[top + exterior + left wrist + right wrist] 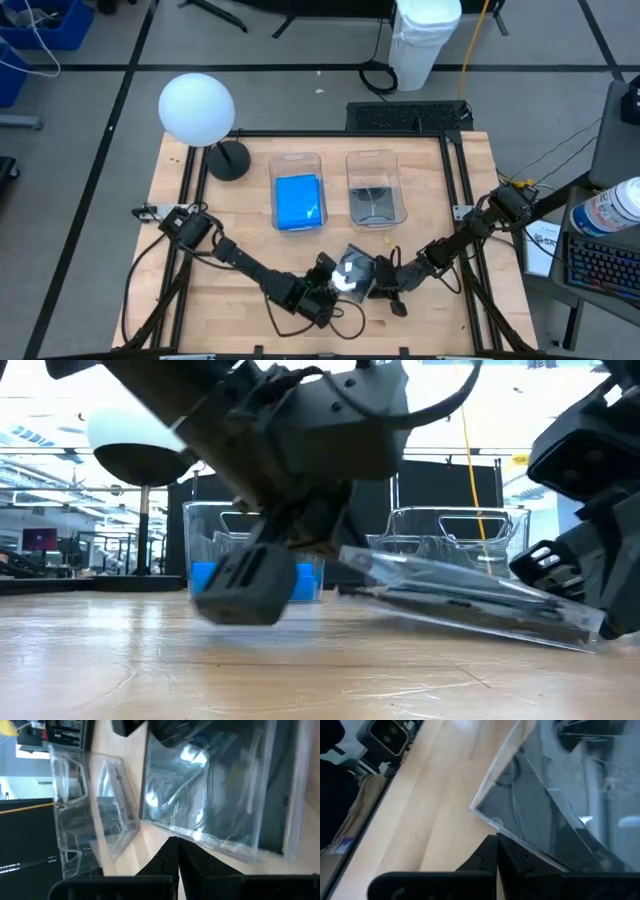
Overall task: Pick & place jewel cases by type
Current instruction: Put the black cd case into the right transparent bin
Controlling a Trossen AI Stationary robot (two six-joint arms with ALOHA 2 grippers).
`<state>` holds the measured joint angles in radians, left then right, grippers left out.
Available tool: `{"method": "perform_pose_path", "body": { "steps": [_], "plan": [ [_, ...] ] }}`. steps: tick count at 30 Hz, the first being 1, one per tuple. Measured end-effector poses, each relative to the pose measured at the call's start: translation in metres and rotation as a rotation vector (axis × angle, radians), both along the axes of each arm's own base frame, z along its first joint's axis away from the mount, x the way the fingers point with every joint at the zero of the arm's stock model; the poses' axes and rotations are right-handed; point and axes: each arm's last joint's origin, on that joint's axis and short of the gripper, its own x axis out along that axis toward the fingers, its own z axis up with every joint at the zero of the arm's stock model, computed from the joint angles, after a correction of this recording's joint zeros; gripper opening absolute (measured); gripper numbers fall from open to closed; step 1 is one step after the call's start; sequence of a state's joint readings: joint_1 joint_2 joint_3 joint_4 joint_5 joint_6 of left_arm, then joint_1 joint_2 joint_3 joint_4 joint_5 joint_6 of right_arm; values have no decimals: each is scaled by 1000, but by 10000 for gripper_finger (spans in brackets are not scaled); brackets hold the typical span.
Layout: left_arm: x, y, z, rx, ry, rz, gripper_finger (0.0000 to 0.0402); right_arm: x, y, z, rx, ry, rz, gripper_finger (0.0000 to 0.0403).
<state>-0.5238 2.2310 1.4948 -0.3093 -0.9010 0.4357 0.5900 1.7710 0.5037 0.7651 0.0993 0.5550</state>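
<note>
Grey jewel case (352, 270) tilts between left end effector (335, 287); right end effector (378, 283).

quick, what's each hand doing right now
Left hand: closed on the clear jewel case edge.
Right hand: closed on the same case.

Grey floor (90, 100) with dark lines (white bin (424, 40) beyond table).

My wooden table (200, 290): two clear tubs (297, 192), globe lamp (197, 110), one grey jewel case (352, 270) tilted near my front edge.
</note>
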Motion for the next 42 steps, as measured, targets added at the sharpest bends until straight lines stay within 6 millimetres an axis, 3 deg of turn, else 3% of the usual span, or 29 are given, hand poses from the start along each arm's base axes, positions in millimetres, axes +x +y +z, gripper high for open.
{"method": "perform_pose_path", "body": {
  "steps": [15,23,33,42],
  "plan": [
    [1,-3,2,-46,5,-39,5,-3,3,1,-12,-15,3,0],
    [-1,-4,1,-66,28,-44,29,-5,12,7,57,-58,107,1],
    [-1,-5,2,-76,11,-34,30,-12,22,26,57,-147,200,53],
    [-13,-19,0,-128,89,-97,31,-19,13,32,-98,-106,37,64]
  ]
}}
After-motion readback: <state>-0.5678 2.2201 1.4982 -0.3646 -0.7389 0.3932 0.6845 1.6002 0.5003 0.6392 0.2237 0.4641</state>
